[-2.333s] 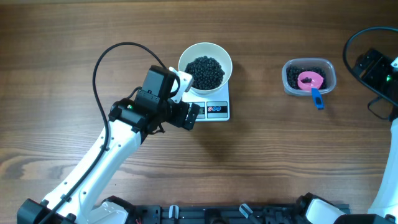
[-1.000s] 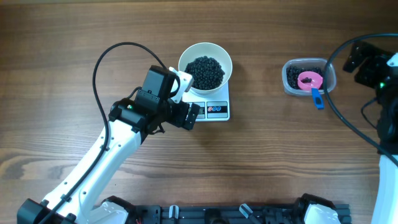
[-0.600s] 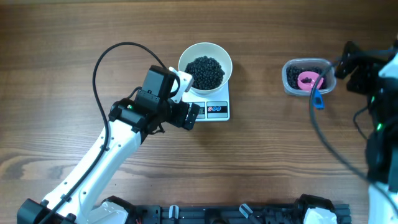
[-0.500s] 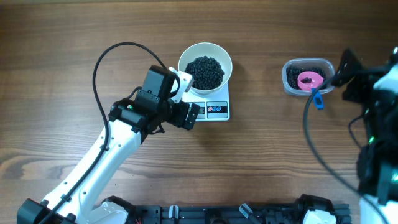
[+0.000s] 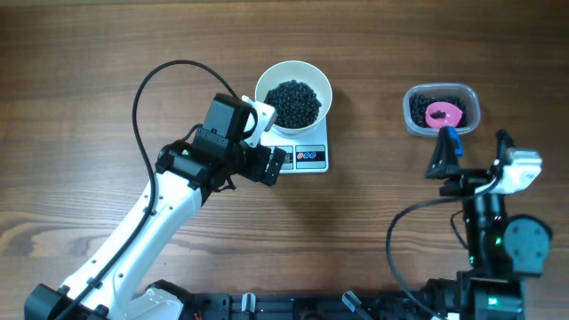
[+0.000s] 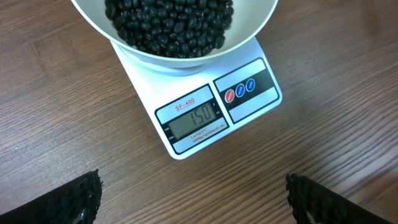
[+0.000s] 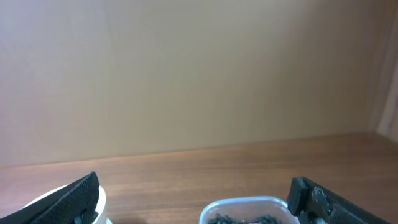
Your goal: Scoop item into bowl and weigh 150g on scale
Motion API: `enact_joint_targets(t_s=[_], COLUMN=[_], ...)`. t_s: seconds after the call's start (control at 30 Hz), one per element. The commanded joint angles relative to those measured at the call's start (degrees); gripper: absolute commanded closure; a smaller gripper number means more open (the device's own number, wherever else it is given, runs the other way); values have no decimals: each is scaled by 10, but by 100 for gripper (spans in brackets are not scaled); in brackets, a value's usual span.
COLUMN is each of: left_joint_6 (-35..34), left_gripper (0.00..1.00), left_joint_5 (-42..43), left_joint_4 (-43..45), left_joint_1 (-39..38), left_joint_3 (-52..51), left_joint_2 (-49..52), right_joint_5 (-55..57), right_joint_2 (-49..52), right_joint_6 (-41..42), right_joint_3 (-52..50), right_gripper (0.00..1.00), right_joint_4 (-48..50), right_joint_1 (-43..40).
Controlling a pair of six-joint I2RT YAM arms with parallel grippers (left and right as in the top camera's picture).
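I have the black beads point(image 5: 293, 100) heaped in the white bowl point(image 5: 267, 82), which sits on the far end of the kitchen scale point(image 5: 311, 158). In the left wrist view the bowl's far rim is cut off, and the display point(image 6: 193, 123) seems to read 150, though the digits are faint. My left gripper point(image 6: 194, 198) hovers over the table point(image 5: 373, 231) just in front of the scale, fingers spread wide on nothing, only their tips in frame. My right gripper point(image 7: 194, 198) is equally spread and empty near the clear tub point(image 5: 471, 105), where more beads and a pink scoop point(image 5: 444, 115) lie, its blue handle point(image 5: 452, 140) partly hidden behind a finger.
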Motion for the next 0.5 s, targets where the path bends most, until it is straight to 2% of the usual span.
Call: enact_joint_targets(t_s=[0.0,0.47], left_joint_6=[5,5], left_gripper=[0,0], left_joint_5=[7,7], left_joint_4=[2,2], left_joint_1=[3,3], left_joint_3=[9,9], left_joint_2=[-5,-5], right_joint_5=[0,8], right_joint_2=[-39,-156], right_joint_6=[31,47], right_joint_3=[-43,-142], right_gripper=[0,0], right_joint_4=[28,45], right_joint_1=[3,3])
